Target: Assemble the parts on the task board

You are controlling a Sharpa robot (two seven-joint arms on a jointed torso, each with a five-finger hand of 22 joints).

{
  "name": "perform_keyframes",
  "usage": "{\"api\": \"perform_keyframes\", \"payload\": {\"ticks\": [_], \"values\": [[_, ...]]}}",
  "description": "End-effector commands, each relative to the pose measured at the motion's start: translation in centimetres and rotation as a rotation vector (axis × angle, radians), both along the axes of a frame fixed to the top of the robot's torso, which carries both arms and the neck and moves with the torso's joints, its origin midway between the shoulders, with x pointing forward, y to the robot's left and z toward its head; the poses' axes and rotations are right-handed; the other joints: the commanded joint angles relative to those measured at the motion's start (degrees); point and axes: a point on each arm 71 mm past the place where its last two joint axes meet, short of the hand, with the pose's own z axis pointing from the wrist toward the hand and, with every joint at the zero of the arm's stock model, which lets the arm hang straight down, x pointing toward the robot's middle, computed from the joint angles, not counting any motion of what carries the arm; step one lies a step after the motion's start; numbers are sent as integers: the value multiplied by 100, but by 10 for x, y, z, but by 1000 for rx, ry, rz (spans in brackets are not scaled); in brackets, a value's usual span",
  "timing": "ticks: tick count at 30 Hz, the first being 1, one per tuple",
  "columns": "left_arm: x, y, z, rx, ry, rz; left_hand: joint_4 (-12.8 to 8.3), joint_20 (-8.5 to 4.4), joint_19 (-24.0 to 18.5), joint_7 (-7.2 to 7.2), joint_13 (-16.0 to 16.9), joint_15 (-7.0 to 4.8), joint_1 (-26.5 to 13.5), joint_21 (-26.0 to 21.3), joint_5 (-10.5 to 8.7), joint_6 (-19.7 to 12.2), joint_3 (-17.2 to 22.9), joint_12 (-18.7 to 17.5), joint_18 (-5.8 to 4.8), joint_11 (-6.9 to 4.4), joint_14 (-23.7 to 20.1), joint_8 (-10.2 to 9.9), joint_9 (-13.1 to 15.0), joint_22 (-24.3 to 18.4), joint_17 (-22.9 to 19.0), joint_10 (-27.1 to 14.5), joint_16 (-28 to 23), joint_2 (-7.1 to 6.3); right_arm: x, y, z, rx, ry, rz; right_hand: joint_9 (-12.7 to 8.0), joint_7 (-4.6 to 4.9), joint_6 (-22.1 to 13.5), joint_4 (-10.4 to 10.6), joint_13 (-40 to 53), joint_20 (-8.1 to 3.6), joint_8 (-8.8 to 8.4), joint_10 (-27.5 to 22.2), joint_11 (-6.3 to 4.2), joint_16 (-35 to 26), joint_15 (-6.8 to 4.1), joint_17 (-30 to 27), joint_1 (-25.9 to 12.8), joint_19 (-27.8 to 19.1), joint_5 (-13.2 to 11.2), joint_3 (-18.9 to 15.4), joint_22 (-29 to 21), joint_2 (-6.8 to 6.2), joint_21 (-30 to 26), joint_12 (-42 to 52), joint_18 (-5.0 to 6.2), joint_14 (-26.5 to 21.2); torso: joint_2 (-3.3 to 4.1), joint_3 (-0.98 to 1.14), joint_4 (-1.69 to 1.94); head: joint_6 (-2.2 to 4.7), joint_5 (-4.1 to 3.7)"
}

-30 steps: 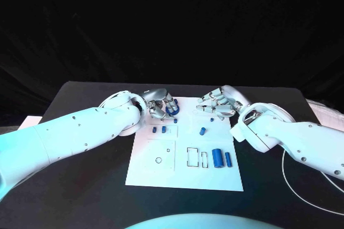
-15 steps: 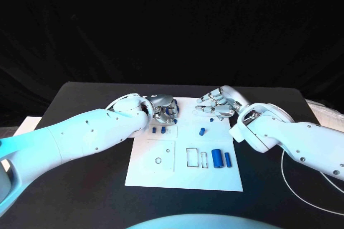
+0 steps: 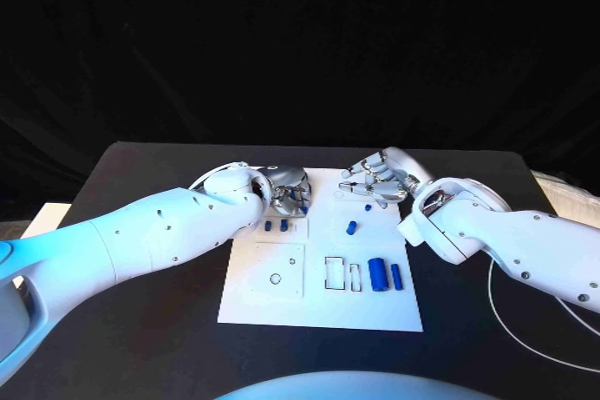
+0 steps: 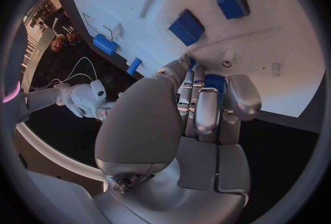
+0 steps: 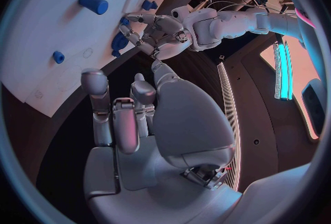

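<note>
While the left hand [image 3: 290, 192] is lowering, reaching for a blue part [image 4: 214, 81], toward the board [image 3: 320, 304], the right hand [image 3: 375, 180] is hovering empty, fingers apart.

A black table [image 3: 150, 331] stands before a black curtain [image 3: 300, 62], and a white cable [image 3: 500, 309] lies at its side.

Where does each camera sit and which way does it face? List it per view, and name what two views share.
Head view: from the robot's head, looking down at the task board; both arms enter.
Left wrist view: behind the left hand, facing the board; a blue part sits at its fingertips.
Right wrist view: behind the right hand, facing the board's far edge.
Shared: the right wrist view also shows the left hand.
</note>
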Motion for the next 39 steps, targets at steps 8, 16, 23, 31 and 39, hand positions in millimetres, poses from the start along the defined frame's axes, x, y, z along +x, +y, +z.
{"api": "perform_keyframes", "payload": {"ticks": [8, 16, 23, 31, 39], "values": [[2, -2, -8, 70, 38, 8, -76, -16, 40, -4, -18, -59, 39, 88, -30, 114, 159, -32, -88, -24, 141, -48, -33, 79, -18, 167, 23, 120, 0, 3, 0, -1, -4, 18, -8, 10, -1, 27, -9, 7, -10, -50, 5, -24, 3, 661, -3, -29, 31, 4, 2, 42, -19, -10, 61, 414, -2, -3, 0, -10, 9], [1, -6, -12, 65, 40, -5, -153, -33, 48, -15, -14, -79, 26, 173, -48, 225, 259, -28, -102, -51, 138, -56, -56, 166, -68, 308, 31, 134, 0, 4, 0, -1, -4, 20, -8, 10, -1, 27, -10, 7, -10, -50, 5, -24, 3, 661, -3, -29, 32, 4, 2, 42, -19, -10, 61, 414, 1, -3, 0, -22, 2], [1, -5, -10, 41, 17, -5, -316, -56, 59, -12, -6, -105, 99, 277, -123, 348, 438, -63, -122, -68, 134, -72, -82, 271, -110, 444, 47, 184, 0, 4, 0, -2, -3, 21, -7, 9, 3, 32, -3, 7, -8, -45, 5, -25, 3, 660, -1, -24, 49, 8, 9, 46, -16, 1, 59, 414, -6, -2, 1, -36, -9], [2, 3, -4, -16, -29, 16, -542, -49, 60, 44, 22, -85, 112, 380, -381, 441, 712, -124, -142, -48, 136, -128, -129, 382, -119, 551, 100, 233, -1, 4, 0, -1, -3, 22, -6, 7, 10, 37, -9, 7, -4, -47, 3, -26, 2, 660, 7, -27, 92, 15, -3, 46, -25, 0, 61, 415, -2, -3, -2, -42, -22], [2, 13, 7, -100, -70, 46, -657, -39, 61, 70, 39, -72, 49, 417, -380, 476, 863, -172, -146, -33, 129, -173, -162, 427, -160, 579, 110, 222, -1, 3, -1, -2, -4, 19, -5, 7, 12, 42, -18, 6, -3, -51, 2, -27, 1, 660, 11, -27, 120, 18, -8, 44, -30, -7, 62, 415, -14, -5, 9, -34, -23]]}}
